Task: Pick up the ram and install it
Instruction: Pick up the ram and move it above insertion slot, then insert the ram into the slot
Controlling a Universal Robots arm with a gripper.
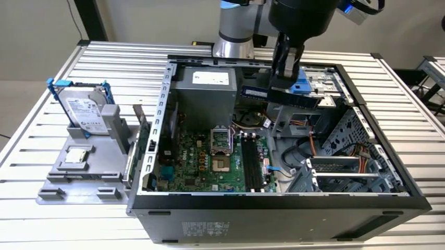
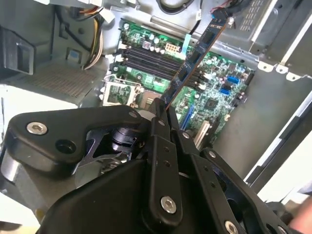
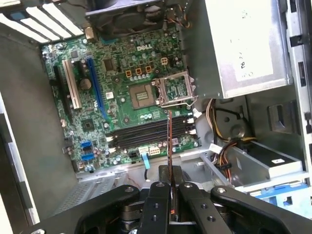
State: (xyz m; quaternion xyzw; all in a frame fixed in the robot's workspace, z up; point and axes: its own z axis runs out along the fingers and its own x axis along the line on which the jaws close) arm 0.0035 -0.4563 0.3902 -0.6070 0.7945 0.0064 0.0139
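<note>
My gripper [image 1: 286, 78] hangs over the open computer case [image 1: 389, 156], shut on the ram [image 1: 274, 95], a thin dark board held level above the case's back part. In the second wrist view the ram [image 2: 200, 51] juts out from between the gripper's [image 2: 161, 109] black fingers, slanting over the green motherboard [image 2: 219, 102]. The first wrist view shows the ram [image 3: 169, 141] edge-on, sticking out of the gripper [image 3: 169, 181] and crossing over the long black memory slots [image 3: 146, 134]. Those slots [image 1: 251, 161] lie well below the ram, apart from it.
A grey power supply [image 1: 205, 99] fills the case's back on the exterior view's left. A drive cage [image 1: 347, 166] with cables fills the exterior view's right. Outside the case, a silver hard drive [image 1: 87, 112] stands in a grey fixture [image 1: 76, 182] on the slatted table [image 1: 41, 104].
</note>
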